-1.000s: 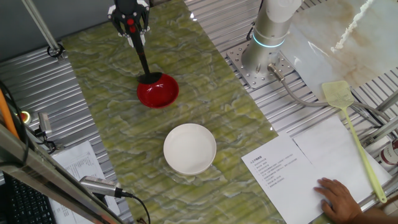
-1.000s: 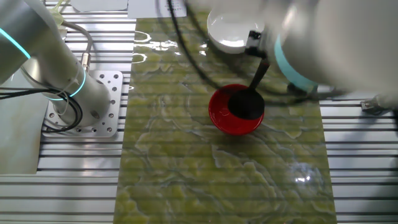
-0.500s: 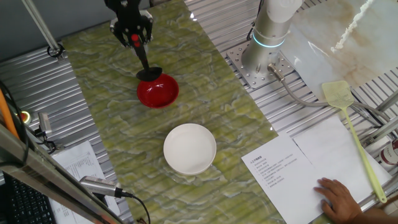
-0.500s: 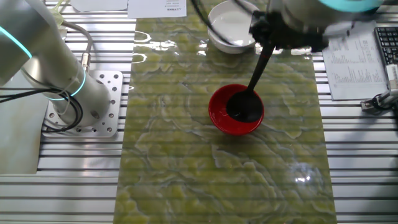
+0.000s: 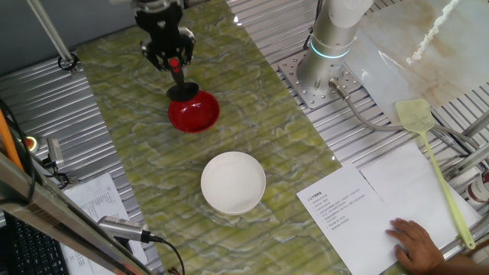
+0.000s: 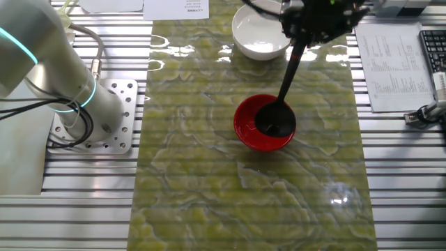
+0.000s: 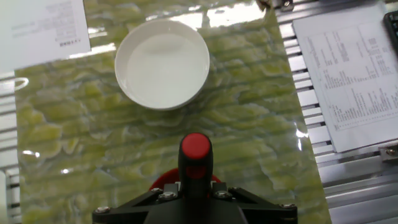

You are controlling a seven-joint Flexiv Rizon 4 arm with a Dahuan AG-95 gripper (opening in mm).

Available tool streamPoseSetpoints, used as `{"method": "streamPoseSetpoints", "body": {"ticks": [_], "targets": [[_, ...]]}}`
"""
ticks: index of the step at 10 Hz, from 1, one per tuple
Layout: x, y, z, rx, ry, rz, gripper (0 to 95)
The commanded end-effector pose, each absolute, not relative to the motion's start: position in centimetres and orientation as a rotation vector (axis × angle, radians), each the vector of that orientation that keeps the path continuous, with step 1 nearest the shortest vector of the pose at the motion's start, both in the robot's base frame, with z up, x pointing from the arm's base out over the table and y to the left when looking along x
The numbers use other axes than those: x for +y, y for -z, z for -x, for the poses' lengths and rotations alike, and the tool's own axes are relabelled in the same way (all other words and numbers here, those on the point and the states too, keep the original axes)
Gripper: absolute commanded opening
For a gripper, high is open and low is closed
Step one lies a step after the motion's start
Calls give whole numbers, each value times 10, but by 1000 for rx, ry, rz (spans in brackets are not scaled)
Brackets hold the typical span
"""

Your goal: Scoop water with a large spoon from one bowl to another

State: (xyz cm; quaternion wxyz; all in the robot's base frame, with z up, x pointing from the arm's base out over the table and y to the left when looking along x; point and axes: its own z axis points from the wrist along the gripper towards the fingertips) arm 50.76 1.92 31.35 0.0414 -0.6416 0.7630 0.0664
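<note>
Gripper (image 5: 170, 59) clamped on ladle (image 6: 284, 82) handle; cup hovers above red bowl (image 6: 263, 124), white bowl (image 6: 259, 33) just beyond. Risk: an off-centre dip could tip the bowl or slop water onto the mat.

silver arm (image 5: 336, 30), cyan ring, black gripper (image 5: 170, 55)

Slatted metal table (image 5: 46, 107) – green marbled mat (image 5: 252, 130) carries white bowl (image 5: 233, 182), red bowl (image 5: 194, 111).
</note>
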Motion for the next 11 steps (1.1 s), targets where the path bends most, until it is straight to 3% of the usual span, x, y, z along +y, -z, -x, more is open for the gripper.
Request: {"method": "streamPoseSetpoints", "body": {"ticks": [1,11], "targets": [[29,-308,-507,2362,-144,1998,0],[49,-271,-502,2443,52,2062,0]]}}
